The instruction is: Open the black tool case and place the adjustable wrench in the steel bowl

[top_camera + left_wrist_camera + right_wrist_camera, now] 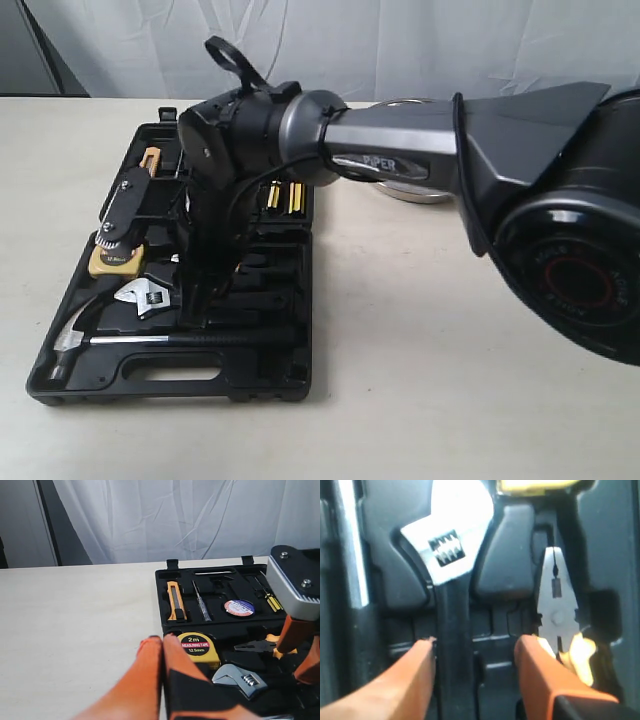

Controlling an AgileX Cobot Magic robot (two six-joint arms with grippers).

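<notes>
Right wrist view | right gripper (476, 642) is straddling adjustable wrench (452, 545), jaws apart | probably stiff, heavyish, slick | gripping handle, exterior-view three o'clock from head

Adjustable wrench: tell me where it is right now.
In the exterior view the adjustable wrench lies in its slot on the left side of the open case, between the yellow tape measure and the hammer.

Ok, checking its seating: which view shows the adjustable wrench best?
The right wrist view: the adjustable wrench is close up, head and handle visible. The left wrist view shows only its head; the exterior view, a small head, handle hidden behind the arm.
</notes>
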